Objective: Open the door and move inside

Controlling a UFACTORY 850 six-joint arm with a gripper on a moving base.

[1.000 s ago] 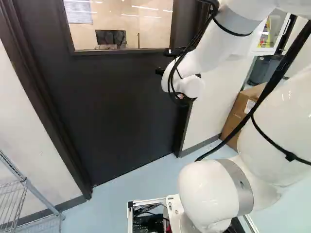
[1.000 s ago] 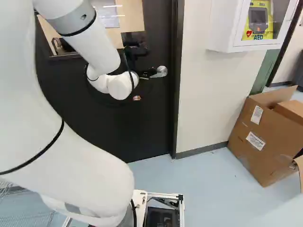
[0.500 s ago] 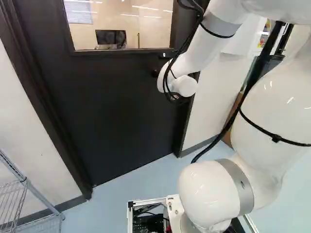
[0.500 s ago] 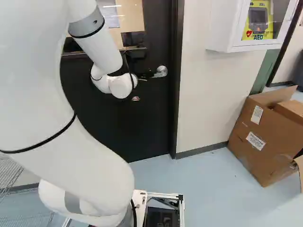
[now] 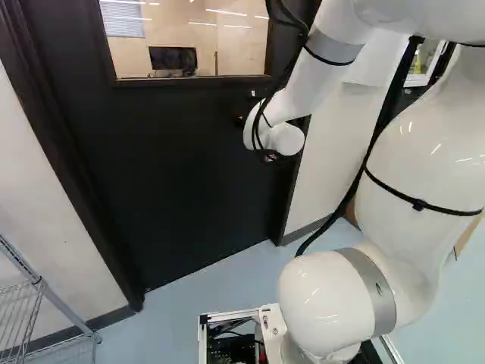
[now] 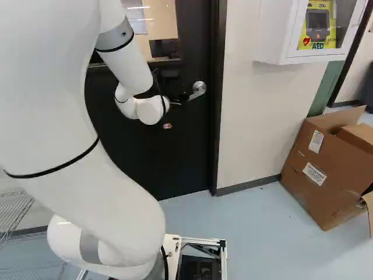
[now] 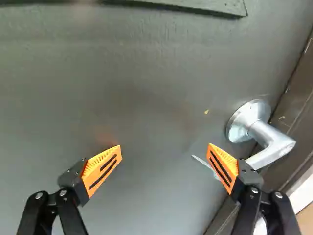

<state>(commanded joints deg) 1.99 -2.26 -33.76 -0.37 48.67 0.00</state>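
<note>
The gripper [image 6: 176,103] is at the lever handle [image 6: 199,90] on the right side of the dark door [image 5: 189,159], which stands closed in its frame. In the wrist view the gripper [image 7: 165,149] is open, its orange-padded fingers wide apart with only door surface between them. The silver handle [image 7: 266,142] lies beside and behind one finger, which hides part of the lever. A thin silvery piece [image 7: 205,164] shows on that finger's inner side; whether it is the lever's end I cannot tell. Contact between finger and lever is also unclear.
A window [image 5: 186,38] fills the door's upper part. Dark door frame [image 6: 217,116] and white wall [image 6: 250,116] stand right of the handle, with a white wall cabinet [image 6: 274,35] above. Cardboard box [image 6: 326,169] on the floor at right; wire rack [image 5: 45,296] at left.
The arm's upper links have swung, and the wrist has shifted slightly left in the left base view. In the right base view the lever appears to slope down more. The base has not moved.
</note>
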